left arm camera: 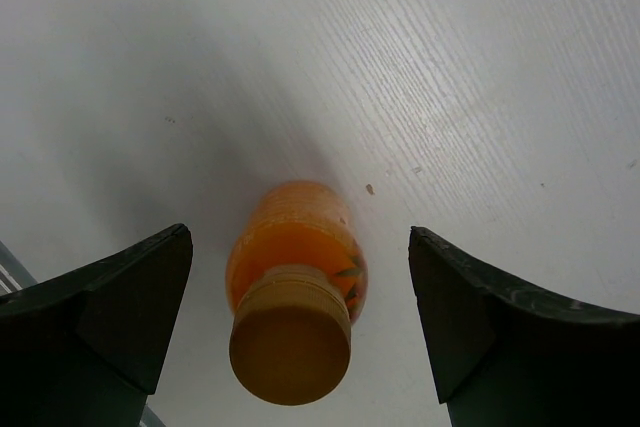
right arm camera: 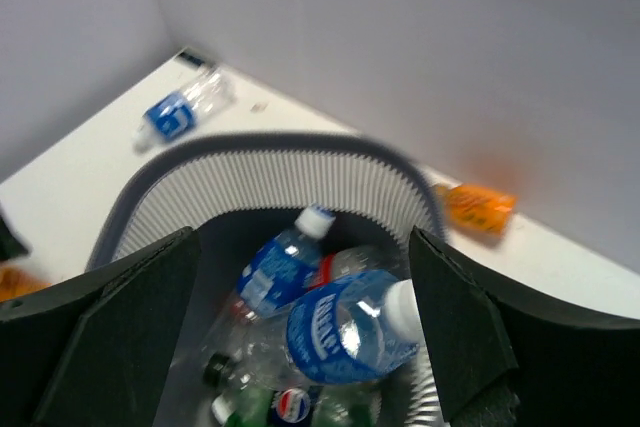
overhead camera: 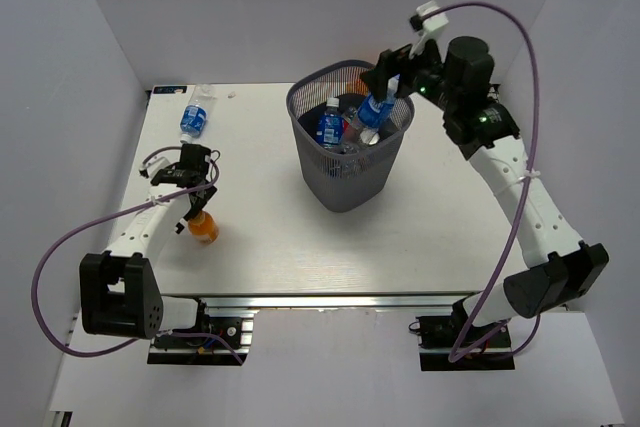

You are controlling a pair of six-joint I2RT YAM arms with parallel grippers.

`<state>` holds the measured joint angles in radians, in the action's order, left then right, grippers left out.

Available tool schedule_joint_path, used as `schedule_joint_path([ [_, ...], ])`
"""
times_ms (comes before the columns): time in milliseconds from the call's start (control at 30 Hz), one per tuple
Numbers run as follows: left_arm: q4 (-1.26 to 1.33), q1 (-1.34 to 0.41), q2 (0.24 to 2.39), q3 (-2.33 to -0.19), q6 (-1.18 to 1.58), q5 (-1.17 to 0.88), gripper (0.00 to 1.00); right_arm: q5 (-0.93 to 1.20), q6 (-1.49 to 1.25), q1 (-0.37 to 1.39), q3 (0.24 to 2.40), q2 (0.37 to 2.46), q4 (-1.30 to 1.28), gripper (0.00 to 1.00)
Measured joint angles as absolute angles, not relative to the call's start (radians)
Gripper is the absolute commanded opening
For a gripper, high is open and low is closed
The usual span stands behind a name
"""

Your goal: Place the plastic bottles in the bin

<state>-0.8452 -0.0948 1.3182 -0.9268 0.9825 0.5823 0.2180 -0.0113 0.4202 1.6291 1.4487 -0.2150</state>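
Note:
My left gripper (overhead camera: 196,203) (left arm camera: 299,277) is open, its fingers standing either side of a squat orange bottle (overhead camera: 203,228) (left arm camera: 295,297) upright on the table, not touching it. My right gripper (overhead camera: 386,75) (right arm camera: 300,257) is open over the dark wire-mesh bin (overhead camera: 303,119) (right arm camera: 270,152). A clear bottle with a blue label (overhead camera: 376,110) (right arm camera: 350,332) rests loose just under its fingers, on the other bottles in the bin. Inside lie another blue-labelled bottle (overhead camera: 330,125) (right arm camera: 275,269), a green one (right arm camera: 240,413) and several others.
A clear blue-labelled bottle (overhead camera: 197,115) (right arm camera: 182,110) lies at the table's far left. An orange-labelled bottle (right arm camera: 476,208) lies behind the bin near the back wall. White walls close in the table on three sides.

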Motion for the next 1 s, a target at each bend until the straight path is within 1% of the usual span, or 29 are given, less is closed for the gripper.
schedule_joint_path([
  [133, -0.843, -0.096, 1.322, -0.907, 0.970, 0.554, 0.98, 0.218, -0.056, 0.321, 1.645, 1.420, -0.171, 0.89],
  [300, -0.830, -0.096, 1.364, -0.895, 0.965, 0.532, 0.98, 0.262, -0.139, 0.118, 1.485, 1.320, -0.120, 0.89],
  [333, -0.824, -0.096, 1.375, -0.894, 0.962, 0.526, 0.96, 0.271, -0.154, 0.082, 1.455, 1.306, -0.114, 0.89],
  [400, -0.806, -0.096, 1.396, -0.886, 0.960, 0.512, 0.87, 0.295, -0.179, 0.028, 1.404, 1.283, -0.102, 0.89],
  [433, -0.793, -0.098, 1.405, -0.880, 0.958, 0.506, 0.80, 0.308, -0.189, 0.003, 1.380, 1.274, -0.099, 0.89],
  [467, -0.785, -0.100, 1.415, -0.874, 0.954, 0.500, 0.60, 0.325, -0.203, -0.020, 1.354, 1.264, -0.091, 0.89],
  [533, -0.772, -0.104, 1.433, -0.875, 0.950, 0.492, 0.49, 0.355, -0.220, -0.056, 1.313, 1.250, -0.082, 0.89],
  [567, -0.772, -0.108, 1.436, -0.879, 0.940, 0.492, 0.39, 0.370, -0.229, -0.074, 1.293, 1.245, -0.076, 0.89],
  [667, -0.785, -0.117, 1.442, -0.898, 0.943, 0.487, 0.29, 0.402, -0.245, -0.115, 1.245, 1.230, -0.071, 0.89],
  [733, -0.804, -0.124, 1.444, -0.932, 0.940, 0.485, 0.28, 0.416, -0.255, -0.137, 1.216, 1.214, -0.070, 0.89],
  [833, -0.806, -0.136, 1.433, -1.047, 0.902, 0.471, 0.28, 0.423, -0.270, -0.167, 1.157, 1.173, -0.044, 0.89],
  [1000, -0.667, -0.213, 1.396, -1.315, 0.779, 0.377, 0.29, 0.385, -0.287, -0.207, 1.056, 1.105, -0.017, 0.89],
])
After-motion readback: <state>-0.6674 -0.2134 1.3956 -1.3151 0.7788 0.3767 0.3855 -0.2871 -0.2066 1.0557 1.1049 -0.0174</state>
